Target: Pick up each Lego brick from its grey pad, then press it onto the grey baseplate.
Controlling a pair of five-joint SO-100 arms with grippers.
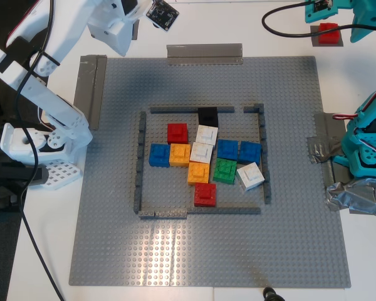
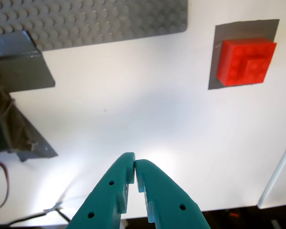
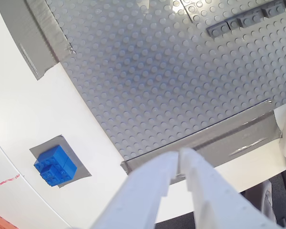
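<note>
A red Lego brick point(image 2: 245, 61) sits on a dark grey pad point(image 2: 216, 62) on the white table, ahead of my first gripper point(image 2: 134, 165) and well apart from it. That teal gripper is shut and empty. The brick also shows at the top of the exterior view's right point(image 1: 329, 32), under the teal arm point(image 1: 360, 14). A blue Lego brick point(image 3: 55, 164) sits on its grey pad point(image 3: 80, 174), off to one side of my second gripper point(image 3: 179, 155), which is white, shut and empty. The grey baseplate point(image 1: 113, 219) fills the table's middle. The white arm point(image 1: 106, 25) hides the blue brick in the exterior view.
Several coloured bricks point(image 1: 203, 157) lie clustered inside thin dark grey wall strips point(image 1: 141, 163) mid-baseplate. Grey tape strips point(image 1: 91, 88) hold the plate's edges. The white arm's base point(image 1: 44, 144) stands at the exterior view's left, the teal arm's base point(image 1: 366, 150) at its right.
</note>
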